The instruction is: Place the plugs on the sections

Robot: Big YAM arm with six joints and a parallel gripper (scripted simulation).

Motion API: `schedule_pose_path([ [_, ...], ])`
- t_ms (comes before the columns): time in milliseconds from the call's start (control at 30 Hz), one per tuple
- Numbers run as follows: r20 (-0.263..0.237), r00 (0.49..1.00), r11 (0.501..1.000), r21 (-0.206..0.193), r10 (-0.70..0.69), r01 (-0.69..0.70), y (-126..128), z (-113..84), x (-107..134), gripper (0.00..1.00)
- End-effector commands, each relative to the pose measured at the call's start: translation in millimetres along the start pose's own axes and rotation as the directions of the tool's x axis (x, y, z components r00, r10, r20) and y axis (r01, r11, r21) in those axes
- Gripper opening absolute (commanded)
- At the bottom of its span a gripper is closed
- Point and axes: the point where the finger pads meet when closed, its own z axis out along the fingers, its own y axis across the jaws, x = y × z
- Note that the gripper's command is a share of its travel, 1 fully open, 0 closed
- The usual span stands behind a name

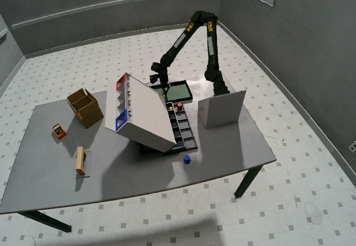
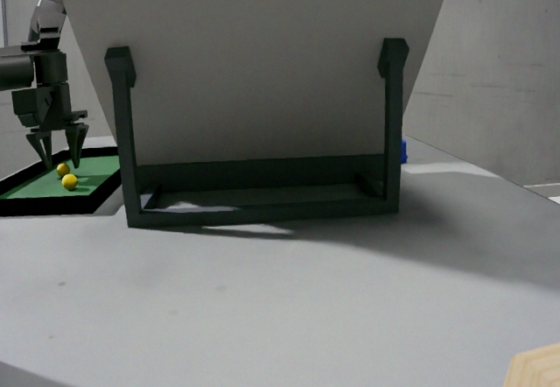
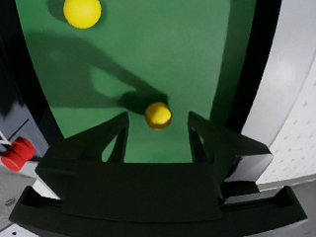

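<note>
My gripper [image 3: 158, 117] is open and hangs low over the green marble tray [image 1: 172, 91], its fingers on either side of a yellow marble [image 3: 158, 115] that lies on the tray floor. A second yellow marble [image 3: 82, 10] lies farther off in the tray. Both marbles and the gripper [image 2: 59, 154] show at the left of the exterior view. The red plug [image 1: 179, 106] stands on the flat front part of the top section, with a yellow marble [image 1: 170, 108] in the bin beside it. The blue plug [image 1: 187, 158] stands on the table in front of the sections. The red-banded funnel [image 1: 120, 81] and the blue-banded funnel [image 1: 120, 119] sit at the top of the white cover.
A white upright panel [image 1: 222, 109] stands right of the sections, by the arm's base. A brown open box [image 1: 84, 107], an orange meter [image 1: 58, 131] and a wooden block [image 1: 80, 160] lie at the table's left. The dark frame [image 2: 257, 193] holds up the cover.
</note>
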Motion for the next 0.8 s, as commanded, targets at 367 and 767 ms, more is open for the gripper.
schedule_pose_path([
  [367, 0.01, 1.0, 1.0, 0.018, 0.016, -0.017, -14.0, 7.5, -5.2, 0.56],
  [767, 0.01, 1.0, 1.0, 0.018, 0.016, -0.017, -14.0, 7.5, -5.2, 0.56],
])
